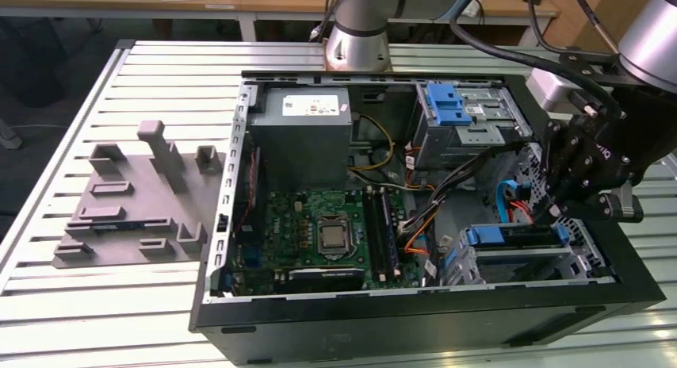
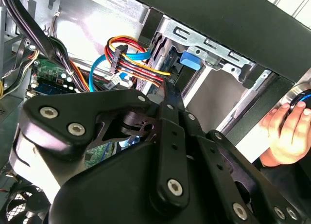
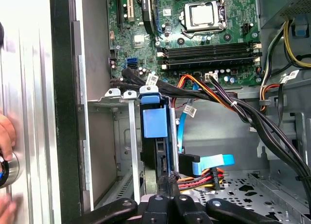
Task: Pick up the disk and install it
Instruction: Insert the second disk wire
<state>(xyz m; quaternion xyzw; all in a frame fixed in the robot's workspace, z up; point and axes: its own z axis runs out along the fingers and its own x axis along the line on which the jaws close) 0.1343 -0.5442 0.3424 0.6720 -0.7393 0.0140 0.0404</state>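
One ribbed metal table [image 1: 63, 320]

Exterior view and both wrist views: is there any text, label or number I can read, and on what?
Nothing can be quoted; no print reads clearly.
White sticker on the grey metal box: print too small to read.
Label on the upper drive cage: blurred.
White cable tags: too small to read.
Motherboard markings: too small to read.

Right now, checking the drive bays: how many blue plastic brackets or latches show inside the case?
2. One blue latch sits on the upper bay at the back; one blue bracket sits in the lower bay beside the gripper. Others may be hidden.
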